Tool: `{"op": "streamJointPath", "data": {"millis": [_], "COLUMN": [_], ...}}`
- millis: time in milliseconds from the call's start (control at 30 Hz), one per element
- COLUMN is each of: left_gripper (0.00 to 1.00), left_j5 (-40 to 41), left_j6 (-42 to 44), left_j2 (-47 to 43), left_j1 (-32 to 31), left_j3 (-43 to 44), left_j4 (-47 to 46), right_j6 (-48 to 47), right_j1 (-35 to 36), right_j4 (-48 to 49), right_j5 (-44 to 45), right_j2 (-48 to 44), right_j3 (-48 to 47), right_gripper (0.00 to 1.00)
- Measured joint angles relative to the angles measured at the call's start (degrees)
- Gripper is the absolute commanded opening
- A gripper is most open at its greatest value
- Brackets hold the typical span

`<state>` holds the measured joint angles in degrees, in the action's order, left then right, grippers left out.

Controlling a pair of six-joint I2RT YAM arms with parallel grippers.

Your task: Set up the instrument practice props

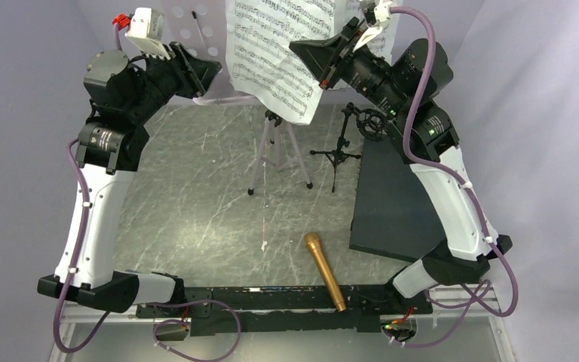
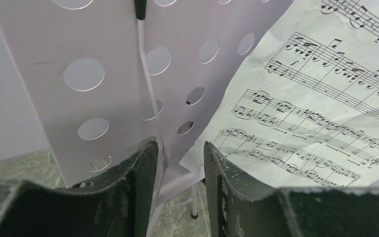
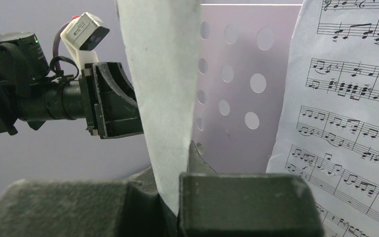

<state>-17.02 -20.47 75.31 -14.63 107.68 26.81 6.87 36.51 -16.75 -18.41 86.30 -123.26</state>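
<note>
Left arm (image 1: 90,219) raised, jaws parted, right arm (image 1: 452,197) raised, jaws clamped

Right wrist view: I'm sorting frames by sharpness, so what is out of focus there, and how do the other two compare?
Right wrist: the pinched sheet and right gripper blur up close; the printed sheet shows crisp notes. Left wrist: left gripper slightly soft, staves sharp. Top external: even light, notation small but legible.

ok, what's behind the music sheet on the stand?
The lilac perforated desk; only its left part shows beside the sheet. The right part is covered, so whatever else lies behind it cannot be seen.
</note>
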Motion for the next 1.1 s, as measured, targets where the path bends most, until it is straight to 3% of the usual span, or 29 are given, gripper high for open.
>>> {"op": "streamJointPath", "data": {"millis": [667, 1100], "left_gripper": [0.03, 0.03], "left_j5": [0.46, -0.24], "left_j6": [-0.2, 0.28], "left_j2": [1.03, -2.14], "left_j1": [0.59, 0.59], "left_j3": [-2.62, -8.57], "left_j4": [-4.61, -10.32], "right_j6": [1.36, 3.23], "right_j1": [-1.36, -1.51], "right_j4": [2.34, 4.85], "right_j5": [-1.64, -3.37], "right_j2": [4.76, 8.11], "right_j3": [-1.53, -2.32], "right_gripper": [0.0, 0.0]}}
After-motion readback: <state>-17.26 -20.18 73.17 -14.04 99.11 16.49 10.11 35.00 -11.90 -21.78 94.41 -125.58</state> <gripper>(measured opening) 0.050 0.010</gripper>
